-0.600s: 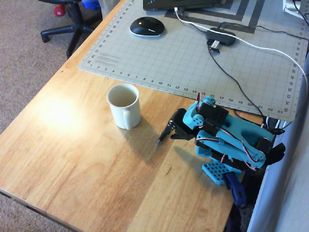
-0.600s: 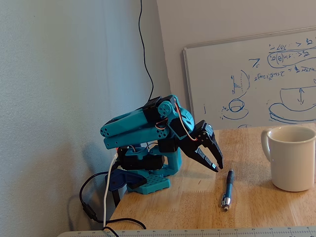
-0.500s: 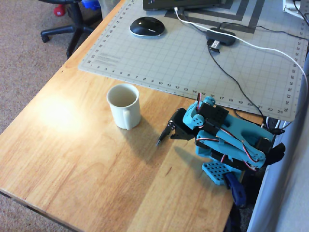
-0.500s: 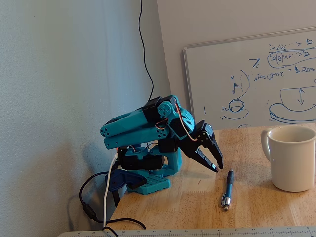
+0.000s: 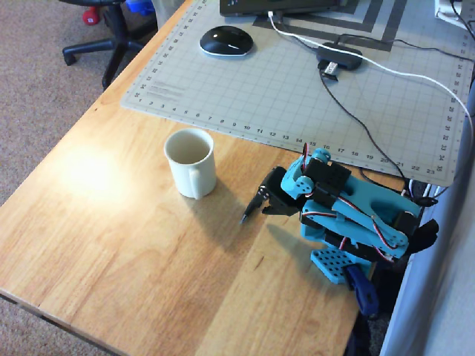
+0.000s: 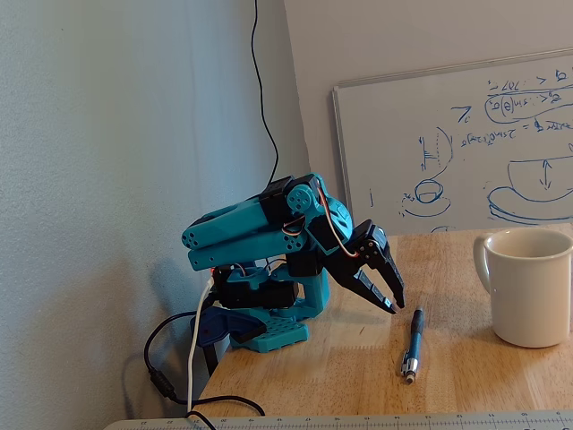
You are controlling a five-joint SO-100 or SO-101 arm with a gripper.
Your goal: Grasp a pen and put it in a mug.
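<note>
Nothing is yet being gripped: the pen (image 6: pixel 412 345) is lying on the counter (image 6: pixel 466 385) at lower centre of the fixed view, just under the slightly spread, empty end effector (image 6: pixel 390 299), with the mug (image 6: pixel 530 287) waiting empty at right.

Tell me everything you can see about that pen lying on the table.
The pen is slim and dark with a silvery clip end pointing toward the fixed camera. It lies flat on the wooden table, untouched, between the arm and the cream mug. The gripper hangs just above its far end. In the overhead view the gripper hides most of it.
</note>
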